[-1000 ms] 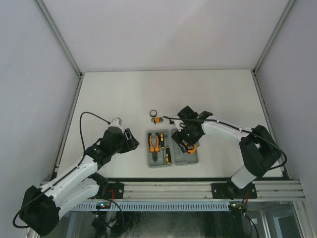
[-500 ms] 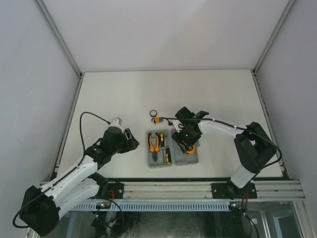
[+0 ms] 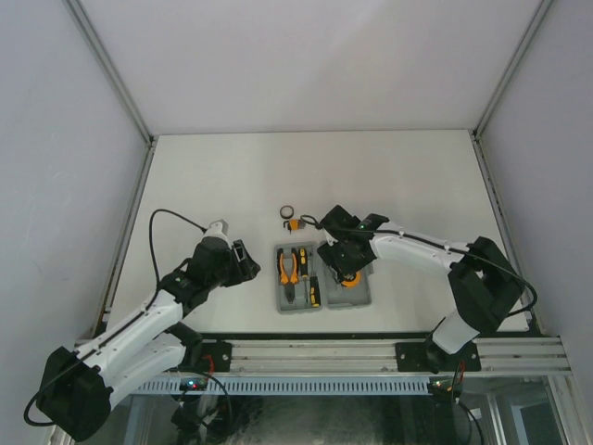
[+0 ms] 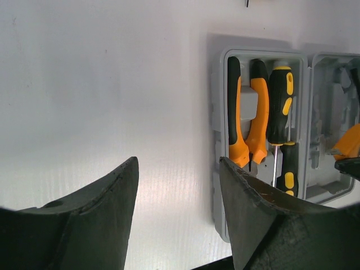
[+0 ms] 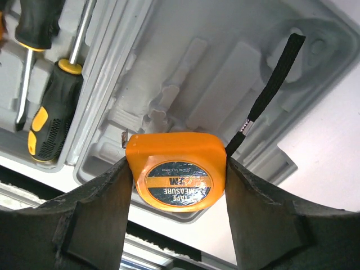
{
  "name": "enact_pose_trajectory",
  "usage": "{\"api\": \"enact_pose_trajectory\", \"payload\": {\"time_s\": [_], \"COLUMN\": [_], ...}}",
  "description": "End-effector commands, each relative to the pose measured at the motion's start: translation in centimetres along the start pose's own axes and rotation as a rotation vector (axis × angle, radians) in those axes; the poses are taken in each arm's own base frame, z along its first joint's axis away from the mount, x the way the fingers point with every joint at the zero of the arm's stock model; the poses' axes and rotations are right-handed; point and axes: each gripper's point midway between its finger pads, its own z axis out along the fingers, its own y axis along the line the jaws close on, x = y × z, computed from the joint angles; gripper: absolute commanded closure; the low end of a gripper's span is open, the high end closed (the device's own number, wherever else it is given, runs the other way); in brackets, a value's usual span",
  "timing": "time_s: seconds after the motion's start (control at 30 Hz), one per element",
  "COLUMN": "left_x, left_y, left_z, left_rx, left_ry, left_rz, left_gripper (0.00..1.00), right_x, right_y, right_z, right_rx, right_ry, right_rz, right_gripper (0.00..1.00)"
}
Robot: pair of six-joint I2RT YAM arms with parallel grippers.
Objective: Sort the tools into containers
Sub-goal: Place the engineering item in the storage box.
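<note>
The grey tool case lies open near the table's front. Its left half holds the orange-handled pliers and two black-and-yellow screwdrivers. My right gripper is shut on the orange tape measure, held just over the moulded recesses of the case's right half; its black strap trails across the case. Behind the case on the table sit the small hex key set and the black ring. My left gripper stands open with nothing in it, left of the case.
White side walls and metal frame posts enclose the white table. The black front rail runs just before the case. My right arm reaches in from the right over the case.
My right gripper has closed onto the tape measure and shifted slightly left over the case's right half. The left arm has not moved.
</note>
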Motion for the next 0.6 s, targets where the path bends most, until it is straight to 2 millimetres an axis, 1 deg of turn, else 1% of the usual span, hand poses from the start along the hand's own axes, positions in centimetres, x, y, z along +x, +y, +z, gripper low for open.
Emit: {"api": "enact_pose_trajectory", "payload": {"time_s": [0.0, 0.27, 0.43, 0.57], "left_x": [-1.1, -1.1, -1.0, -1.1], "left_y": [-0.9, -1.1, -1.0, -1.1], "left_z": [0.1, 0.2, 0.2, 0.2], "left_rx": [0.031, 0.035, 0.037, 0.037], "left_ry": [-0.028, -0.024, -0.021, -0.022], "left_rz": [0.011, 0.013, 0.01, 0.011], "left_gripper": [0.37, 0.37, 0.37, 0.37], "right_x": [-1.8, -0.1, 0.7, 1.3], "right_y": [-0.2, 0.2, -0.1, -0.1], "right_z": [-1.5, -0.3, -0.3, -0.4], "right_rx": [0.018, -0.033, -0.016, -0.005], "right_ry": [-0.143, -0.141, -0.13, -0.116], "right_rz": [0.143, 0.193, 0.243, 0.261], "right_gripper": [0.59, 0.59, 0.58, 0.55]}}
